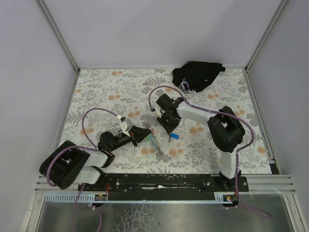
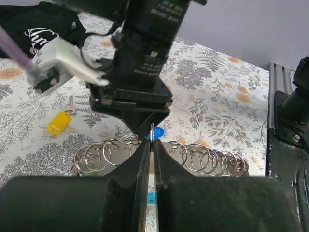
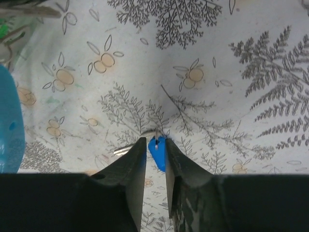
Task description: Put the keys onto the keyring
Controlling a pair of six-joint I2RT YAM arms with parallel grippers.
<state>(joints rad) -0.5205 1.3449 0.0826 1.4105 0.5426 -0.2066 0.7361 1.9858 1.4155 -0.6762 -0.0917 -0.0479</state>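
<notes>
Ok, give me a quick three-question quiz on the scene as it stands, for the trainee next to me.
1. True or false: the left gripper stands wide open above the keyring.
2. What sits between the right gripper's fingers? A a coin; B the blue tag of the keys; C a screw.
3. Fill in: the black cloth bundle lies at the table's ___ edge (near or far).
Key: 1 false, it is shut on a ring; 2 B; 3 far.
</notes>
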